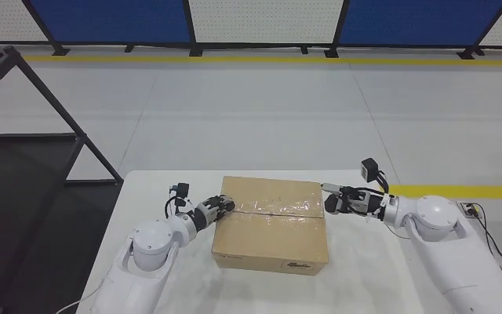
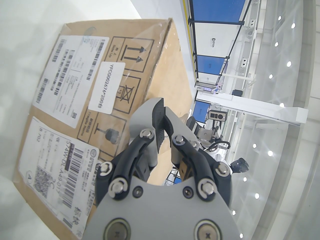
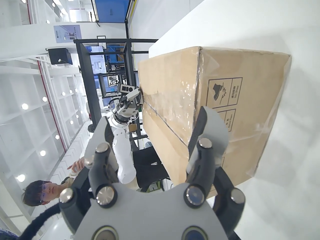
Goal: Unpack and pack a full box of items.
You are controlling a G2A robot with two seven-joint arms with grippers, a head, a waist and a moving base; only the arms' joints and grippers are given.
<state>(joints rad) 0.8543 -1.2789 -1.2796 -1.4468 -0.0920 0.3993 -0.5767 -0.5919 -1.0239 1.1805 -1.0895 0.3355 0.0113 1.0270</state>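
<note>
Pincers first. We see the left gripper [image 2: 163,106] clenched, its pads meeting at the tips, with no object that we can make out between them. The tips sit at the box [image 1: 271,231], on the upper edge of its left end face, where the taped seam [image 1: 274,209] ends. The right gripper [image 3: 157,118] is spread wide and grasps nothing. One of its fingers [image 3: 210,128] lies just beside the right end face and the other stands above the lid, so the box's top edge falls between them. We cannot tell whether either finger touches cardboard.

Box in the middle of the white table [image 1: 357,267], flat on its base, flaps closed and facing up. We note its long axis running left to right, from one gripper to the other, and the seam follows it. White labels [image 2: 62,76] cover the left end face.
</note>
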